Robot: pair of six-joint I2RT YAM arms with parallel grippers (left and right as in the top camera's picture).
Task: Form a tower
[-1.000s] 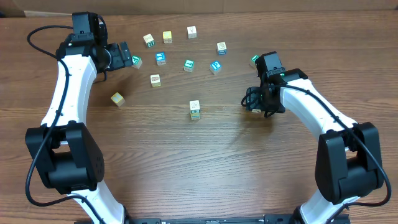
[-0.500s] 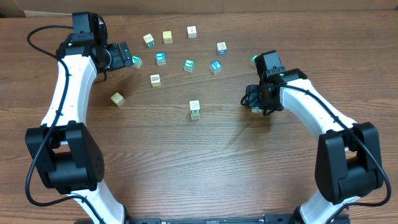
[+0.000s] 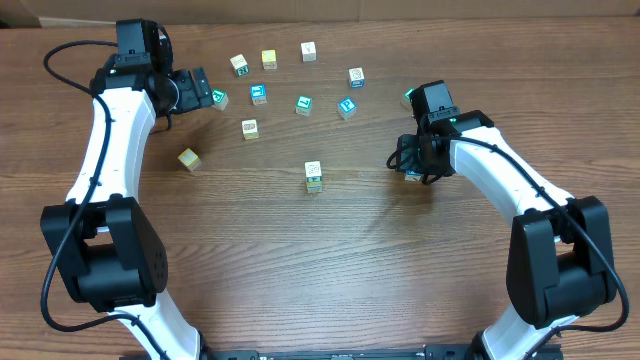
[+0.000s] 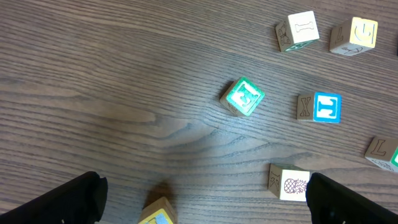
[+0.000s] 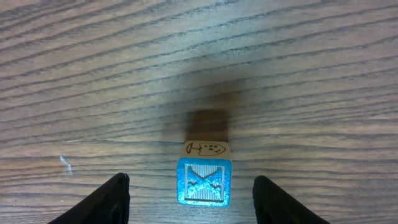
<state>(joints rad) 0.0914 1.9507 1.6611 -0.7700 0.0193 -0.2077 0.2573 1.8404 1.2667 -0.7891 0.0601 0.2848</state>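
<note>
The main risk lies at the right gripper (image 5: 194, 198). Its jaws are spread on either side of the blue cube (image 5: 204, 182) with a gap on both sides, so it grips nothing. In the right wrist view, the cube with the white X-like mark sits a little nearer one finger than the other and low between the tips. If the jaws come together from here, the nearer finger would probably meet it first and could slide or twist it on the wood. A hold that shallow might also let the cube pop out when it is lifted. The tower (image 3: 313, 177) stands well apart to the left, near the middle of the table (image 3: 330, 260). It is a narrow stack of cream cubes with green marks, though from overhead its height in cubes cannot be counted with any confidence. A cube carried crooked, set down off-centre or pressed down hard would likely tip so slim a stack. The left gripper (image 4: 208, 198) is at the far left, jaws wide and holding nothing, among loose cubes (image 4: 244, 96); any sweep from there could scatter them. There is no container anywhere in view, and every cube outside the tower rests straight on the wood.
</note>
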